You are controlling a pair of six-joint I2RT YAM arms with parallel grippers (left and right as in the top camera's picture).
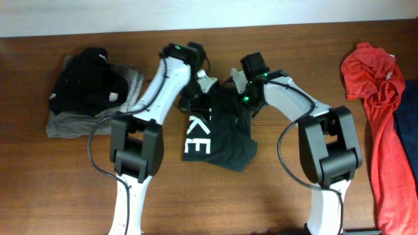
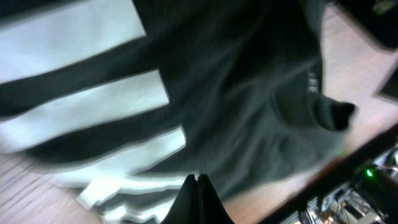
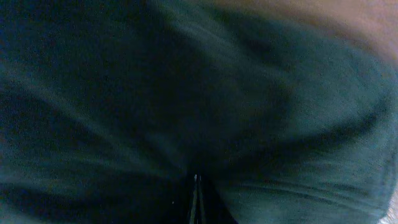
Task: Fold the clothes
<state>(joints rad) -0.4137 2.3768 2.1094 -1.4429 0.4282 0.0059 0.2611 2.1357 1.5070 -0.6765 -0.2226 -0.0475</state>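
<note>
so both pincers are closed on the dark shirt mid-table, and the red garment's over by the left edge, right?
Not quite. The red garment lies by the right edge, not the left; the overhead view shows it. The rest holds: the left pincer and right pincer are both closed on the dark shirt.

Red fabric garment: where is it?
Overhead view: the red fabric garment lies at the robot's far right, beside dark blue fabric at the frame edge.

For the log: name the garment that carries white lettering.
The dark T-shirt mid-table; black garment, grey garment and red garment show no letters.
</note>
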